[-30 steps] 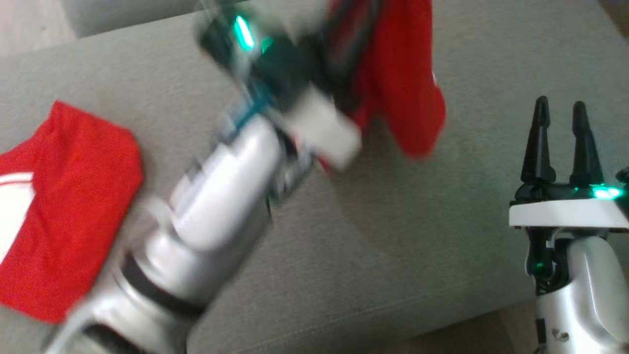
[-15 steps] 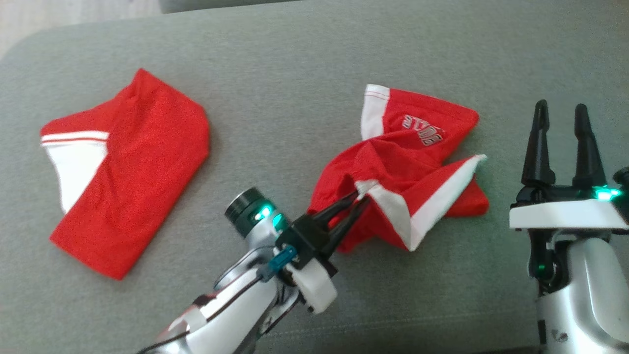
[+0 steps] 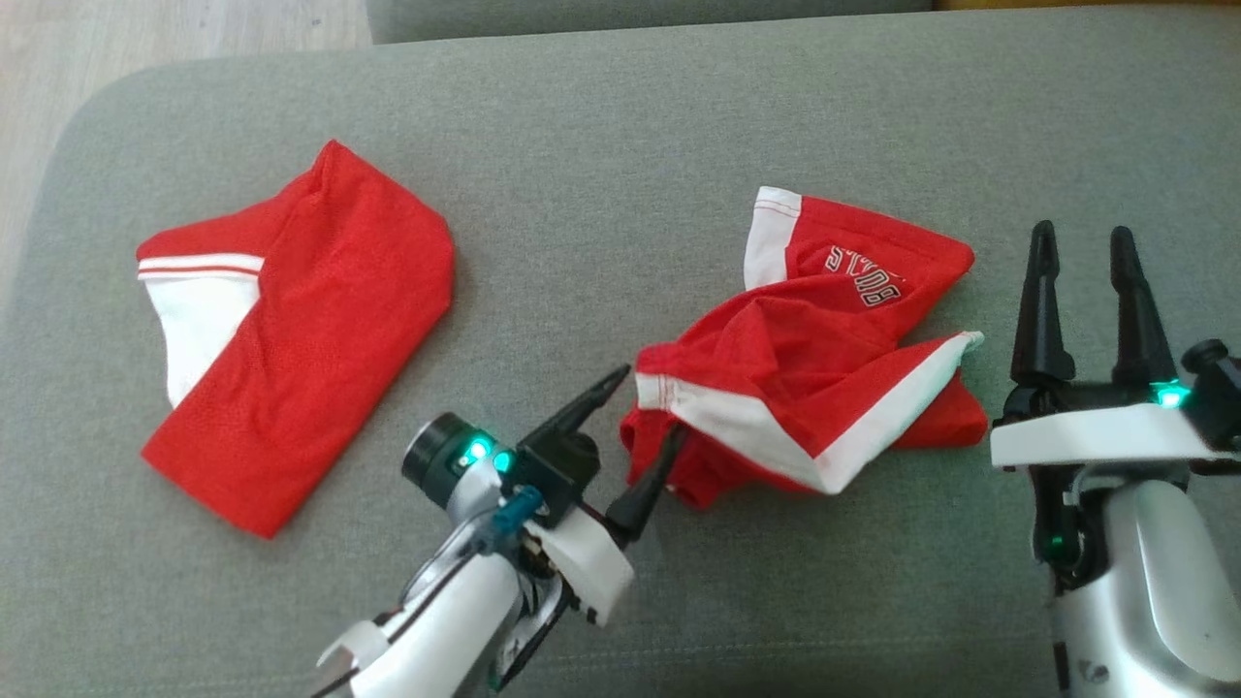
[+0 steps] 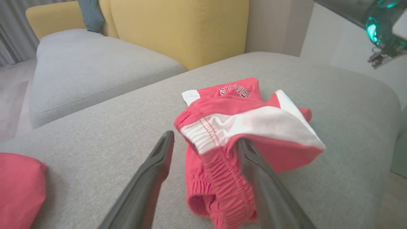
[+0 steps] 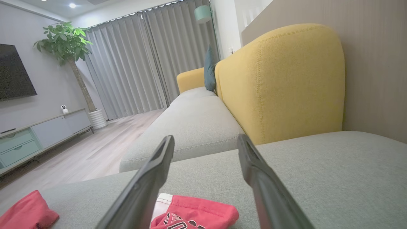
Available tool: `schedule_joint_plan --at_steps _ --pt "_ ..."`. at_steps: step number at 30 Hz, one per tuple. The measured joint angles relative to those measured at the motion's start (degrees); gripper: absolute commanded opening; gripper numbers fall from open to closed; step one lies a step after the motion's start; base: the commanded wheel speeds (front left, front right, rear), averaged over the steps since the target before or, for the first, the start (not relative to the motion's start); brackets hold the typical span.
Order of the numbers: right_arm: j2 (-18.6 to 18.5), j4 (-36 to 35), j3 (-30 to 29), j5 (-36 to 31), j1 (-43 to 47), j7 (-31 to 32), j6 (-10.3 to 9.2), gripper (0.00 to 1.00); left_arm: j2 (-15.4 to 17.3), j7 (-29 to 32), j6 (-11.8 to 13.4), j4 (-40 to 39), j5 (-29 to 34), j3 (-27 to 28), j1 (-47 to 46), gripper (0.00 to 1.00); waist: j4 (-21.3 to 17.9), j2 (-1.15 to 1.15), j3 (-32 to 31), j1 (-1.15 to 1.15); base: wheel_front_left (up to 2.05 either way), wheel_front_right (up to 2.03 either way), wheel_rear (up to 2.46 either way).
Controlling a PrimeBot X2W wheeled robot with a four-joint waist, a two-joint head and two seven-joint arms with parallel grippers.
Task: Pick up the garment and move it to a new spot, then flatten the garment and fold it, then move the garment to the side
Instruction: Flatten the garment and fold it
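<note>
The sofa cushion (image 3: 601,126) carries both items. The folded garment (image 3: 301,339) lies at frame left; the crumpled garment (image 3: 814,378) lies right of centre, well apart from it. The left pincer (image 3: 652,400) sits at lower centre against the crumpled garment's left edge, one finger under a fold. The right pincer (image 3: 1081,233) stands just right of that garment.

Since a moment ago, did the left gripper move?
Yes. The left gripper opened, releasing the crumpled red garment, and drew back leftward, nearer the folded red garment.
</note>
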Motion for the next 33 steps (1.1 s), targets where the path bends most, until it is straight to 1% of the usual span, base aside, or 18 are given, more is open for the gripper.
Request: schedule_joint_plan --at_steps 2,7,12,17,22,25,28,33 --pt "0.0 -0.01 0.05 -0.38 0.29 0.0 0.0 1.0 -0.29 0.0 0.99 -1.49 -0.96 2.11 0.54 1.0 0.13 0.0 -0.1 0.0 0.0 0.0 0.0" --pt "0.0 0.01 -0.71 -0.78 2.54 0.0 -0.01 1.0 -0.29 0.0 0.99 -5.95 -2.54 5.59 3.92 1.0 0.73 0.0 -0.55 0.0 0.0 0.0 0.0" --pt "0.01 0.08 -1.32 -1.25 3.64 0.0 0.0 1.0 -0.01 0.0 1.03 -8.32 -2.53 7.17 6.17 1.0 1.48 0.0 -1.19 0.0 0.0 0.0 0.0" --pt "0.01 0.05 -1.44 -1.19 3.64 0.0 -0.01 1.0 0.01 0.0 1.92 -11.24 -2.54 9.59 8.12 1.0 2.0 0.0 -1.95 0.0 0.0 0.0 0.0" --pt "0.01 0.05 -1.44 -1.19 3.7 0.0 -0.01 1.0 -0.36 0.0 1.9 -13.63 -2.87 11.05 10.43 1.0 2.15 0.0 -2.4 0.0 0.0 0.0 0.0" --pt "0.01 0.04 -1.4 -1.19 4.09 0.0 0.0 1.0 -0.83 0.0 1.15 -13.71 -3.03 10.99 11.67 1.0 2.06 0.0 -2.47 0.0 0.0 0.0 0.0" --pt "0.01 0.05 -1.18 -1.19 4.87 0.0 -0.01 1.0 -1.02 0.0 -0.25 -13.12 -3.07 10.83 12.12 1.0 1.78 0.0 -2.39 0.0 0.0 0.0 0.0" --pt "0.01 0.01 -0.73 -1.19 4.83 0.0 0.0 1.0 -1.57 0.9 -2.21 -9.66 -4.45 9.31 12.02 1.0 0.93 0.0 -2.01 0.0 0.0 0.0 0.0"
